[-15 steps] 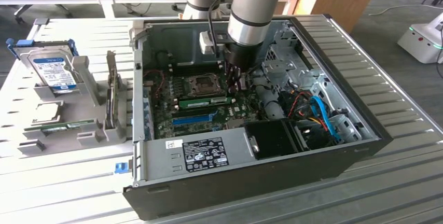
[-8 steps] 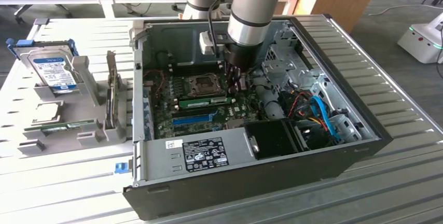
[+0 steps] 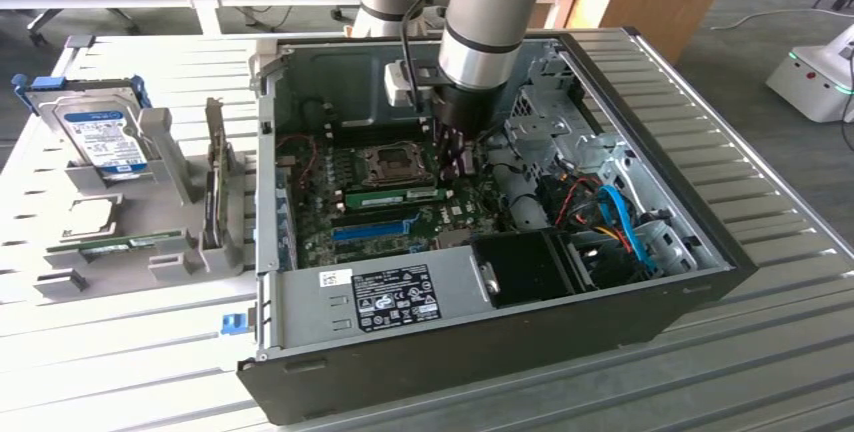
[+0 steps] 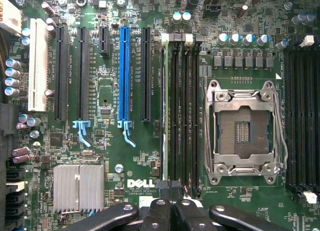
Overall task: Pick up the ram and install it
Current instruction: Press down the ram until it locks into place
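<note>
Our claw (image 4: 167, 211) hangs low over the board (image 4: 105, 86) with its fingers drawn narrow, and we see nothing between them. A ram (image 4: 164, 111) stands on edge in the slot nearest the blue slot (image 4: 123, 76), beside the socket (image 4: 243, 131). We judge seating is the step in hand: keep the tips square over that edge and press evenly, straight down. A second ram (image 3: 134, 244) lies in the rack outside the case (image 3: 441, 362).
</note>
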Robot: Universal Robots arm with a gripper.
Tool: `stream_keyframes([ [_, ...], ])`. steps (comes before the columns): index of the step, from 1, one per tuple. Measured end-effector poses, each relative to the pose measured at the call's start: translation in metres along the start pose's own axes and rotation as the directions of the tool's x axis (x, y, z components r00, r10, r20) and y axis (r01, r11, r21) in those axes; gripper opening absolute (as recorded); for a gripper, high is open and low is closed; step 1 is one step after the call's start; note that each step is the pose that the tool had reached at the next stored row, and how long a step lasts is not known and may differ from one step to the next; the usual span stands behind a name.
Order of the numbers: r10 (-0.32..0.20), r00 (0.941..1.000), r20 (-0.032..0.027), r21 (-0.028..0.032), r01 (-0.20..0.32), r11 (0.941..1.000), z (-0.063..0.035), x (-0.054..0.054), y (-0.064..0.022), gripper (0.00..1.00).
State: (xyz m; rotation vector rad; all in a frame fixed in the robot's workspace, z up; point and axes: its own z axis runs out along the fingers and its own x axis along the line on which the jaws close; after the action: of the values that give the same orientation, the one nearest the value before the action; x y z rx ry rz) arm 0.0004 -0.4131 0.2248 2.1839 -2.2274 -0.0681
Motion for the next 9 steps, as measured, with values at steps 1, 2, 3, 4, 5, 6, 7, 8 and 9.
stream_keyframes([
  [1, 0.0, 1.0, 0.0, 0.0, 0.0, 1.0, 0.0, 0.0, 0.0, 0.11],
  [2, 0.0, 1.0, 0.0001, 0.0, 0.0, 1.0, 0.0, 0.0, 0.0, 0.11],
  [3, 0.0, 1.0, 0.0001, 0.0001, 0.0, 1.0, 0.0001, 0.0, 0.0, 0.11],
  [4, 0.0, 1.0, 0.0002, 0.0001, 0.0, 1.0, 0.0002, 0.0, 0.0, 0.11],
  [5, 0.0, 1.0, 0.0002, 0.0001, 0.0, 1.0, 0.0004, 0.0, 0.0, 0.11],
  [6, 0.0, 1.0, 0.0002, 0.0001, 0.0, 1.0, 0.0006, 0.0, -0.0001, 0.11],
  [7, 0.0, 1.0, 0.0001, 0.0001, 0.0, 1.0, 0.0007, 0.0, -0.0001, 0.11],
  [8, 0.0, 1.0, 0.0001, 0.0001, 0.0, 1.0, 0.0007, 0.0, 0.0, 0.11],
  [9, 0.0, 1.0, 0.0001, 0.0, 0.0, 1.0, 0.0007, 0.0, -0.0001, 0.11],
])
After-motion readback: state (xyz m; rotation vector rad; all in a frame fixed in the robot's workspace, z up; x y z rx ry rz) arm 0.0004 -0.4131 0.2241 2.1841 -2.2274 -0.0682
